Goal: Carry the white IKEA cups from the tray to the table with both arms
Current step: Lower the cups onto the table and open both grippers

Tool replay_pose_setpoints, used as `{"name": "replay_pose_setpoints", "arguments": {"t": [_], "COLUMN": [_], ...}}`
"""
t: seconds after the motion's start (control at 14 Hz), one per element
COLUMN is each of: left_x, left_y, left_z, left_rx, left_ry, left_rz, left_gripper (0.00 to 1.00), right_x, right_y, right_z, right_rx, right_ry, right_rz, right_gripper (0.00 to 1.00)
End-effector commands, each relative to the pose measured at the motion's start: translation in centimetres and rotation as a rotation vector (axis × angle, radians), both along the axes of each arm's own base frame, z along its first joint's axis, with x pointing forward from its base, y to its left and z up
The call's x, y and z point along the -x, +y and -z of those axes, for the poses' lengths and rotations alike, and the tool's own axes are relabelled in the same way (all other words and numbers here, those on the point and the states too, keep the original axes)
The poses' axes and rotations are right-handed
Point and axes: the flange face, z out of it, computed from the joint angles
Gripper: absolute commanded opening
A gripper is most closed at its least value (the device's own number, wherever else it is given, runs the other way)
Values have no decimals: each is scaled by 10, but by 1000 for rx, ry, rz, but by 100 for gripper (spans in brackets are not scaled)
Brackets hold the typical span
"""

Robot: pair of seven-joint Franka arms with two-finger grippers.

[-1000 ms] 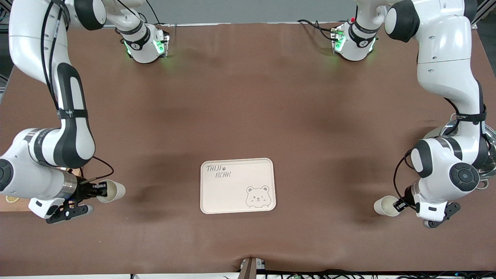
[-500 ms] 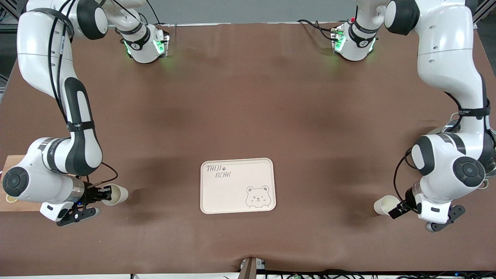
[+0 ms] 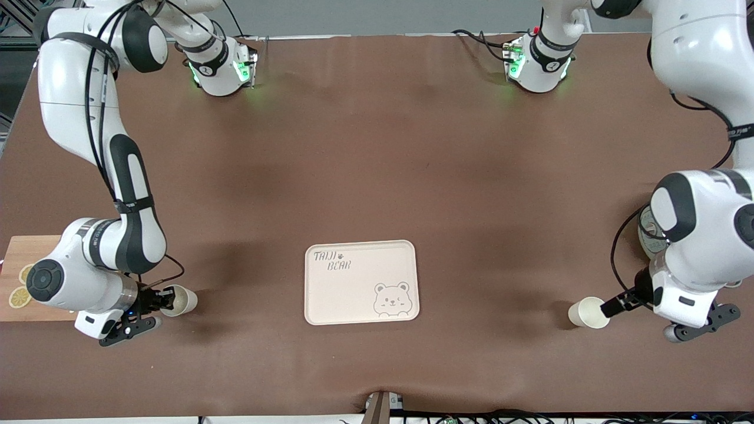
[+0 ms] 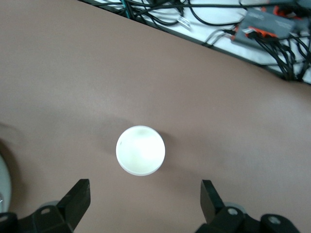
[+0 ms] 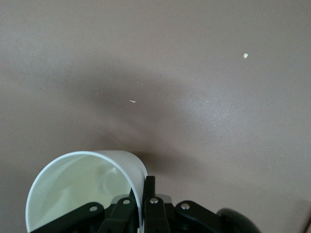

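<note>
Two cups: one (image 3: 587,312) stands free beneath the spread left pincer (image 4: 145,204); right pincer (image 3: 162,299) grips the other (image 3: 179,300) by its rim.

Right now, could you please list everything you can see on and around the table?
White cups: two, cream-white; one pinched at its rim near the right arm's end, one standing free near the left arm's end.
Tray: one, cream with bear drawing; mid-table, between the cups.
Wooden board: one, tan, with lemon slices; right arm's end.
Round metal object: one, silvery; left arm's end, mostly hidden.
Table cover: one, brown.
Right claw: black, shut on its cup's rim.
Left claw: black, open, above its cup.
</note>
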Motion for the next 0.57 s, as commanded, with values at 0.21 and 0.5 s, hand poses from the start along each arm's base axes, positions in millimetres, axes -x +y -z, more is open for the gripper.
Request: {"name": "replay_pose_setpoints", "arguments": {"t": [0.21,0.5], "left_x": [65,93], "left_y": [-5,-2], "left_z": [-63,-115], "left_rx": [25,30], "left_ry": [4,39], "left_rz": [118,177], "left_gripper": [100,100], "right_x": [-1,-2], "right_y": [-4,-5], "right_z": [2,9], "right_rx": [-15,-12], "right_ry": [-10,-16], "right_rz": [-17,-16], "right_gripper": [0,0]}}
